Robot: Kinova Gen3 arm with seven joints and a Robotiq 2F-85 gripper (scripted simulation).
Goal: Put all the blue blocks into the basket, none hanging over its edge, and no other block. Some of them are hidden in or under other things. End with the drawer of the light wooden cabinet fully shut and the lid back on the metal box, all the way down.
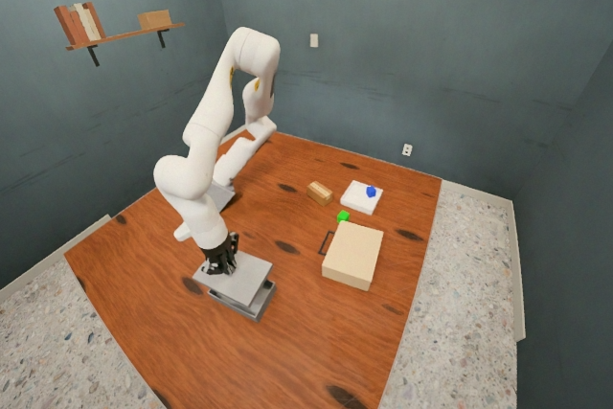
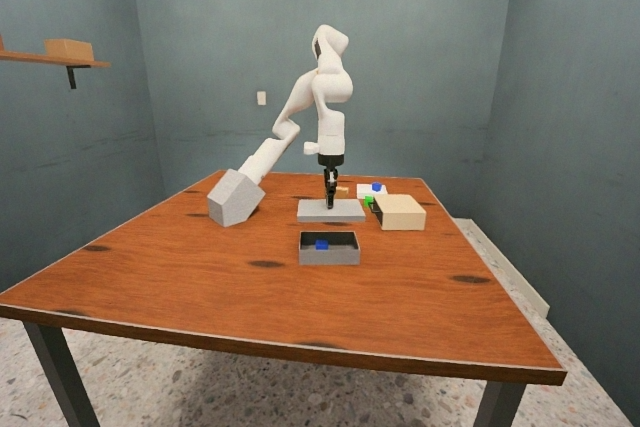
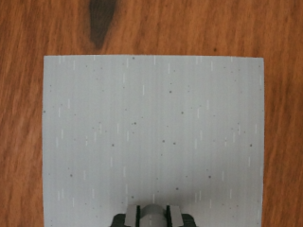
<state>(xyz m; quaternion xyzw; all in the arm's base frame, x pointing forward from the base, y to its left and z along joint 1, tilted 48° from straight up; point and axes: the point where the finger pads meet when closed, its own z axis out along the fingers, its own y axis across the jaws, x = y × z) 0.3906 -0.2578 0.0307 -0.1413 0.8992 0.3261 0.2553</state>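
My gripper (image 1: 228, 269) (image 2: 329, 205) (image 3: 153, 217) is shut on the knob of the grey lid (image 1: 247, 278) (image 2: 310, 211) (image 3: 151, 137). The lid is level and raised clear above the open metal box (image 1: 237, 306) (image 2: 329, 257). A blue block (image 2: 321, 245) lies inside the box. Another blue block (image 1: 371, 191) (image 2: 376, 186) shows at the white square container (image 1: 351, 202) (image 2: 363, 192), likely the basket; its depth inside is unclear. The light wooden cabinet (image 1: 352, 251) (image 2: 402, 213) has a black handle (image 1: 323, 244); no pulled-out drawer shows.
A green block (image 1: 343, 216) (image 2: 368, 201) sits between the cabinet and the white container. A small brown wooden object (image 1: 319, 193) (image 2: 341, 191) lies left of the container. The grey arm base (image 1: 220, 194) (image 2: 235, 198) stands at the table's left. A wall shelf (image 1: 130, 34) is high at left.
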